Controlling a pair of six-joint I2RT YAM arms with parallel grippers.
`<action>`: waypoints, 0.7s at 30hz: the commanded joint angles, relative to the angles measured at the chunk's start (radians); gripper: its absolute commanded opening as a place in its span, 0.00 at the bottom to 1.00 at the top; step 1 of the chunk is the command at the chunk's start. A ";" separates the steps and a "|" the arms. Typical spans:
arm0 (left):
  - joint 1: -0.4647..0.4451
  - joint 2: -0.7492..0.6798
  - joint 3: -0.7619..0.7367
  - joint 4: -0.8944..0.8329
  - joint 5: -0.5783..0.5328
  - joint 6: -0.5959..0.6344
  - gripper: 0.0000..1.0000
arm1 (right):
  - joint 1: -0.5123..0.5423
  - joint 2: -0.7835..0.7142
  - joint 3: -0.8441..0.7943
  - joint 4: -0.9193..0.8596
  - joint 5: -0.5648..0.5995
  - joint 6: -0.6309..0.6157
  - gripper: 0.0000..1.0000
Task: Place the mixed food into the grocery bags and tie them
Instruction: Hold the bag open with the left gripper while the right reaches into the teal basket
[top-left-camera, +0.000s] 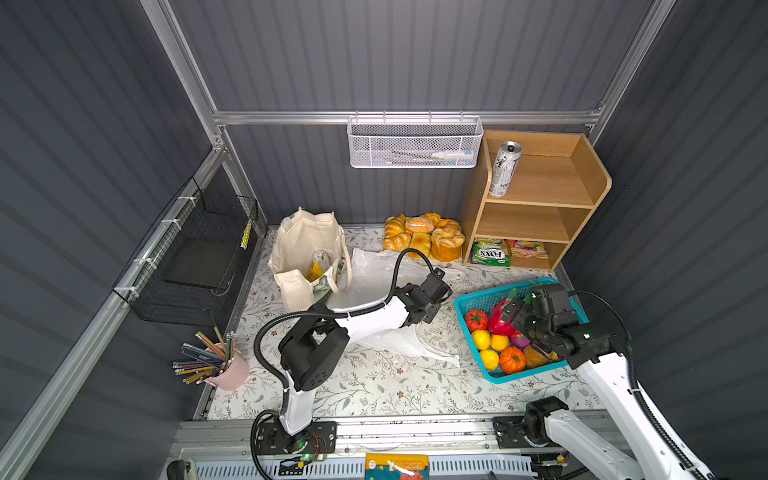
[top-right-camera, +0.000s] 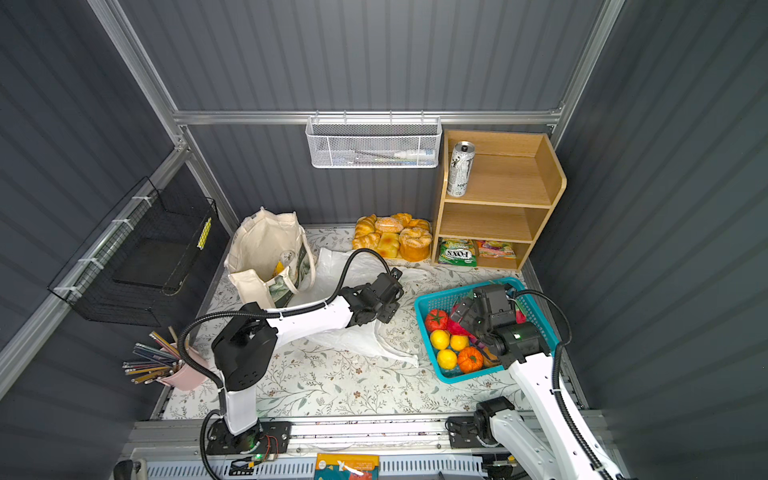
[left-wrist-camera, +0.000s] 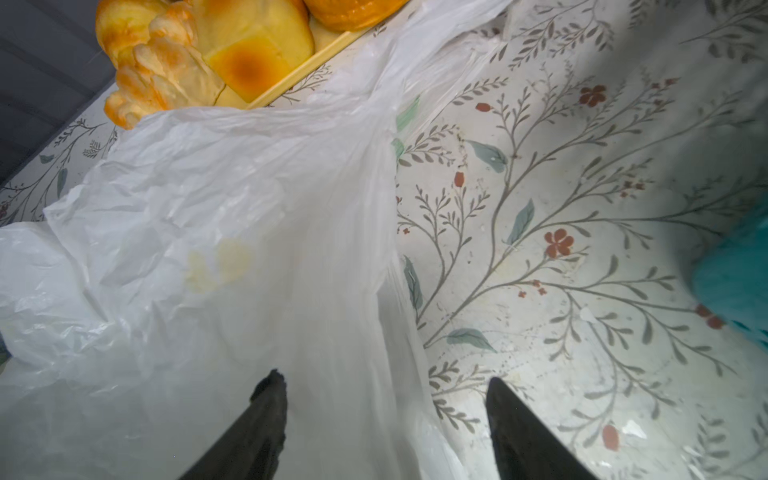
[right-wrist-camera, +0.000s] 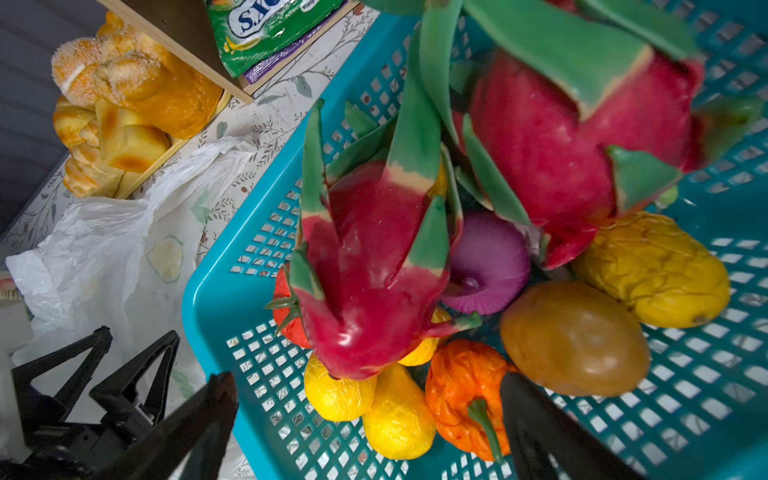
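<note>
We find the right claw (right-wrist-camera: 368, 378) spread wide and empty, poised just above a pink-red dragon fruit with green leafy tips (right-wrist-camera: 365, 282). The fruit lies on other fruit in the turquoise plastic mesh basket (right-wrist-camera: 216, 299), near right. We judge it light, stiff and slippery, best gripped across the smooth belly, clear of the leaves. The left claw (left-wrist-camera: 382, 378), also spread, hovers over the thin translucent white plastic carrier bag (left-wrist-camera: 208, 208), mid-table.

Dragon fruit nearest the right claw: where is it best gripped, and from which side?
Probably across the red body of the dragon fruit, below the green tips, from above: it lies atop the other fruit in the basket, flanks clear for the open right claw.
</note>
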 joint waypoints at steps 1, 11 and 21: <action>-0.003 0.053 0.078 -0.054 -0.072 -0.031 0.75 | -0.019 0.041 0.010 -0.037 0.035 0.014 0.99; -0.004 0.045 0.120 -0.091 -0.083 -0.004 0.00 | -0.058 0.170 -0.011 0.055 -0.069 -0.033 0.99; -0.004 -0.156 0.057 -0.084 0.033 0.008 0.00 | -0.106 0.294 -0.031 0.154 -0.167 -0.026 0.99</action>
